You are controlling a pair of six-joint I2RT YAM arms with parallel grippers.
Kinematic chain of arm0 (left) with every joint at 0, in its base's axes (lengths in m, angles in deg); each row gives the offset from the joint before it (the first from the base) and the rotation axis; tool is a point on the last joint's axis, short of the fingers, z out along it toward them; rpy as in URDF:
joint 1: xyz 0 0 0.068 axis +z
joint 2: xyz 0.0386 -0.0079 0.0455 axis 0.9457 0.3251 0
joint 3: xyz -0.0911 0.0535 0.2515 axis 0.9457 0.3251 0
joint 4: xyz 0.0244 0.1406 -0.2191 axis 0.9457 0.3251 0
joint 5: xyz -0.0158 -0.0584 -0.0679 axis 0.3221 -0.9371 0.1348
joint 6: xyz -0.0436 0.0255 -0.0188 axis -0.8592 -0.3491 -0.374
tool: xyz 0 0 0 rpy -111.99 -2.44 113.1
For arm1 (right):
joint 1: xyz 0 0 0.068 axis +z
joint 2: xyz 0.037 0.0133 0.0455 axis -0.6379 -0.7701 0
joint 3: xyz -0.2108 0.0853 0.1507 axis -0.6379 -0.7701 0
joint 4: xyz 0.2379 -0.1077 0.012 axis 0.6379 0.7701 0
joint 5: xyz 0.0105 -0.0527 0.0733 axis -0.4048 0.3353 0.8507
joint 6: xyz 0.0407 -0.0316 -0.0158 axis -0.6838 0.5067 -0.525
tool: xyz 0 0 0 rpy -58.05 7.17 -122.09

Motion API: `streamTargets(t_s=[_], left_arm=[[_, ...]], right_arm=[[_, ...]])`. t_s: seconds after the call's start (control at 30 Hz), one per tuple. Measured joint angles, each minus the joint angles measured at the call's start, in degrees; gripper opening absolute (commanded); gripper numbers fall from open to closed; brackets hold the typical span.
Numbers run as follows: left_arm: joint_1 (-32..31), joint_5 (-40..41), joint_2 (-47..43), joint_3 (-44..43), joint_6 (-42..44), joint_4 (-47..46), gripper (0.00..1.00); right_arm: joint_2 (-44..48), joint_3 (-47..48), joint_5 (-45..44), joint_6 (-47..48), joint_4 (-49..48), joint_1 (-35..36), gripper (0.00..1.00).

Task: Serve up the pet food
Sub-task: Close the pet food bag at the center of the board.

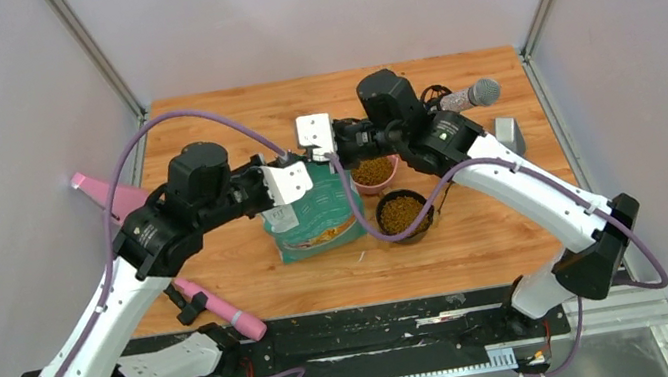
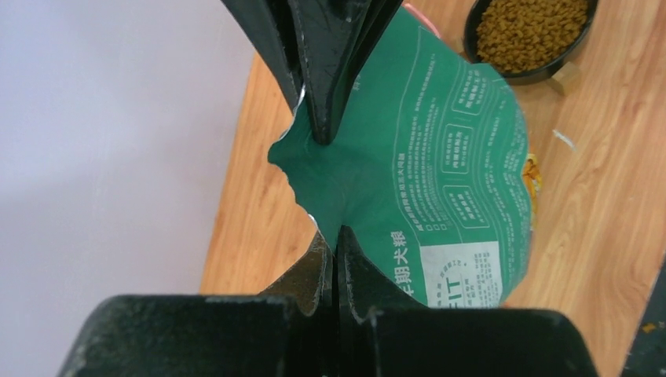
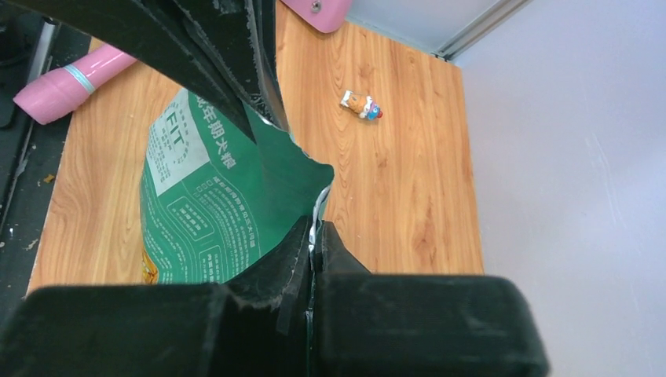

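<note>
The left gripper and the right gripper each clamp the top edge of the bag, holding it upright; likely to seal it. Pet food already fills the black bowl.

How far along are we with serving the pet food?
Done, by the look: kibble sits in both the pink bowl and the black bowl. In hand: the left gripper and right gripper are each shut on the top edge of the green bag. Left: probably only closing or releasing it.

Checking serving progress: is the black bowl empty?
No, the black bowl holds a heap of brown kibble, seen in the left wrist view.
</note>
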Motion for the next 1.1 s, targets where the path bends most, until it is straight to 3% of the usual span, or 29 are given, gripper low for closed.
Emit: streamTargets(t_s=[0.33,0.53,0.77,1.0,1.1], left_arm=[[-2.6,11.4,1.6,1.8,4.7,-5.0,0.0],[-4.2,21.3,7.1,1.8,0.0,-13.5,0.0],[-6.6,28.8,8.0,4.4,-3.8,-19.6,0.0],[-6.7,34.6,6.4,9.1,-7.3,-27.0,0.0],[-6.7,37.4,6.3,9.3,-9.5,-27.3,0.05]], right_arm=[[6.7,-9.7,-7.9,-2.0,-8.5,0.1,0.0],[9.1,-16.0,-11.7,-8.7,-17.5,-2.7,0.0],[10.7,-19.2,-11.4,-12.3,-21.2,-4.7,0.0],[10.8,-20.7,-10.6,-9.3,-23.4,-4.3,0.0],[10.8,-20.7,-10.1,-7.3,-24.2,-4.2,0.0]])
